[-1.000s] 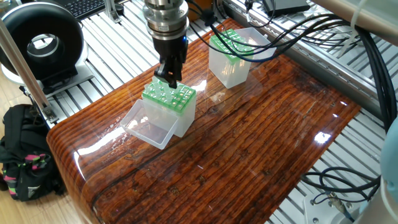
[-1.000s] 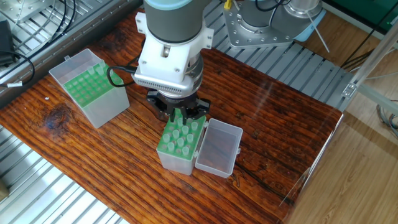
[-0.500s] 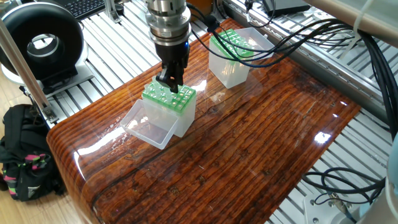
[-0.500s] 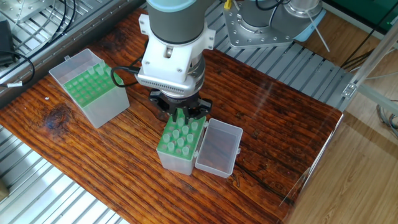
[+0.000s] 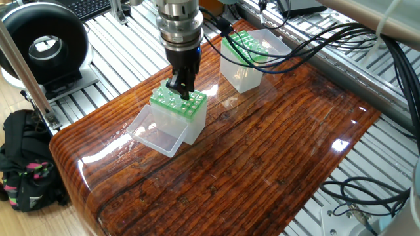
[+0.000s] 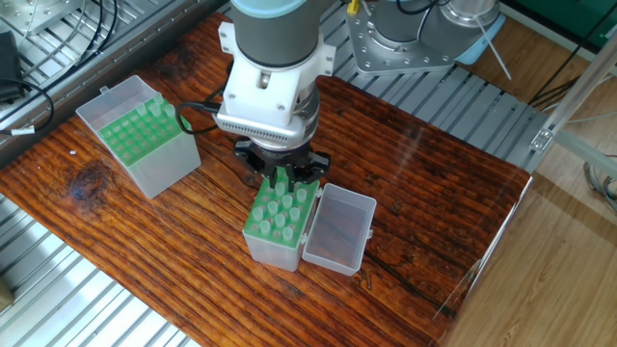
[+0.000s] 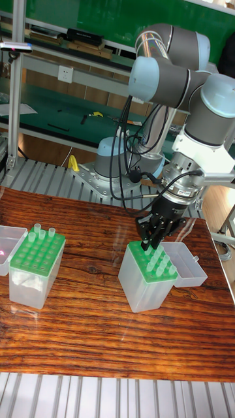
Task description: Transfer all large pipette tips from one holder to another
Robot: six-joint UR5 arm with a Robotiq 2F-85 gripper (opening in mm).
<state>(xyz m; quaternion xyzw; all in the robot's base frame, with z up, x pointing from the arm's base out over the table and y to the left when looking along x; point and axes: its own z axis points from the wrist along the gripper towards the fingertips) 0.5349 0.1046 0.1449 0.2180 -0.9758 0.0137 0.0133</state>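
In one fixed view, the hand (image 5: 178,88) hangs straight down over the back edge of the nearer holder (image 5: 178,113), a clear box with a green perforated top standing on the glossy wooden desk (image 5: 262,151). Its dark fingers are drawn narrow, their tips at the level of the green top; whether they pinch a tip cannot be told here. The holder's clear lid (image 5: 157,134) lies open toward the camera, hanging from its hinge above the desk. The second holder (image 5: 246,60) stands well apart, farther back, under a bundle of black cables (image 5: 308,42). In the other fixed view, the arm's grey and white wrist (image 6: 272,92) hides most of the hand (image 6: 281,179), which sits at the far end of the nearer holder (image 6: 280,225). Several large pipette tips (image 6: 282,214) stand upright in its green rack, and the open lid (image 6: 339,229) lies just beside it on the right. The second holder (image 6: 143,135), with a few tips along its far edge, stands well apart to the left. In the tall fixed view, the hand (image 7: 149,244) tilts slightly over the nearer holder (image 7: 149,277), fingers close together around the top of a tip at the rack's back edge, though the contact is too small to confirm. More tips (image 7: 161,264) rise beside it. The second holder (image 7: 36,264) carries a few tips at its rear.
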